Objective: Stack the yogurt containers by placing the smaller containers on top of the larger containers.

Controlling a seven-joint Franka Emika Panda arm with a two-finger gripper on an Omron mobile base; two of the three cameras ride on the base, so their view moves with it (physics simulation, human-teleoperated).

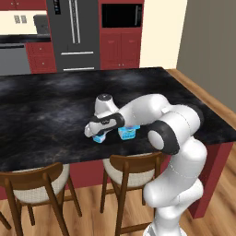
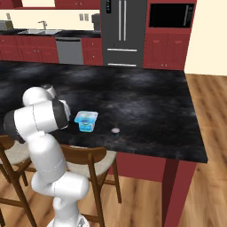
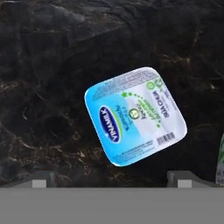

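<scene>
We see the gripper (image 3: 111,178) hanging wide open and holding nothing, its 2 light-grey finger tips spread apart at the bottom of the hand view, directly above a yogurt container with a white-and-blue lid (image 3: 134,114). That lid is squarish with rounded corners and lies turned at an angle between the tips; no finger touches it.

In the left base view the hand (image 1: 102,123) hovers low over the black marble counter (image 1: 46,106), near its front edge. Just under the hand we make out a light-blue container (image 1: 98,138), and just beside it to the right a second light-blue one (image 1: 128,132), both partly hidden by the arm, so we cannot tell which is the small cup.

In the right base view the larger tub (image 2: 86,121) stands upright on the counter, near the front edge, with a tiny whitish round disc (image 2: 115,131) a little to its right. 2 wooden stools (image 1: 131,171) stand below the counter edge.
</scene>
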